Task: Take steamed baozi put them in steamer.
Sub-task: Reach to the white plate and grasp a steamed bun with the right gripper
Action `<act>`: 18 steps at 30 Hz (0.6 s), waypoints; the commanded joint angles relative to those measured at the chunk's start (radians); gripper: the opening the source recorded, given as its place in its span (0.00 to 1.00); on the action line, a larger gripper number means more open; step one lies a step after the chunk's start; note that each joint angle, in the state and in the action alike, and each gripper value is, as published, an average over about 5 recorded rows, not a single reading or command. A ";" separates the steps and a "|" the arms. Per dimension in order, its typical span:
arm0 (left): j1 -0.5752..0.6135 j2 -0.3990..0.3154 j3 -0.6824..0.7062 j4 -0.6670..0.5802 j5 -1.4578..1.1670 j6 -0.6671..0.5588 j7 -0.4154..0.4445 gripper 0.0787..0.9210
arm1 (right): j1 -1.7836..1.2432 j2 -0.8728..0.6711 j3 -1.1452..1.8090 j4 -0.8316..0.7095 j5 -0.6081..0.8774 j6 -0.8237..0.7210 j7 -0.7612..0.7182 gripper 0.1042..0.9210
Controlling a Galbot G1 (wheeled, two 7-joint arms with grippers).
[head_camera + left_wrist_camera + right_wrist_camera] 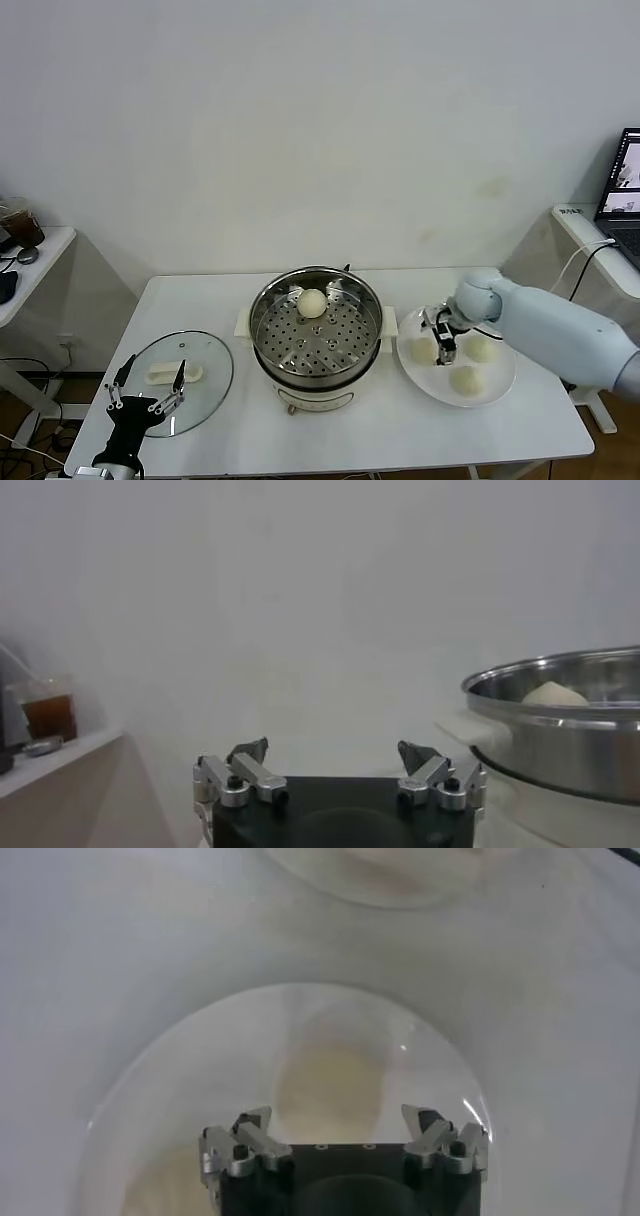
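The steamer stands mid-table with one baozi on its perforated tray. Three more baozi lie on the white plate to its right: one on the steamer side, one on the far side, one at the front. My right gripper is open, pointing down just over the steamer-side baozi. In the right wrist view that baozi lies ahead between the open fingers of the gripper, not gripped. My left gripper is open and empty at the front left.
A round glass lid with a white handle lies flat under my left gripper. In the left wrist view the steamer's steel wall shows off to one side of the open left gripper. A laptop sits on a side table at far right.
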 commanded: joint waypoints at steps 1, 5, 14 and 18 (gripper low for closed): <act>-0.001 -0.001 0.001 0.003 0.001 0.000 -0.001 0.88 | -0.043 0.060 0.034 -0.064 -0.024 -0.005 -0.012 0.88; -0.002 0.000 0.001 0.002 0.001 0.000 -0.001 0.88 | -0.038 0.053 0.034 -0.055 -0.023 -0.012 -0.022 0.85; 0.000 0.003 0.002 -0.005 0.000 0.000 0.000 0.88 | 0.077 -0.041 0.015 0.035 0.040 -0.024 -0.043 0.55; -0.006 0.012 0.005 -0.008 -0.004 0.001 0.001 0.88 | 0.222 -0.127 -0.043 0.111 0.123 -0.038 -0.062 0.45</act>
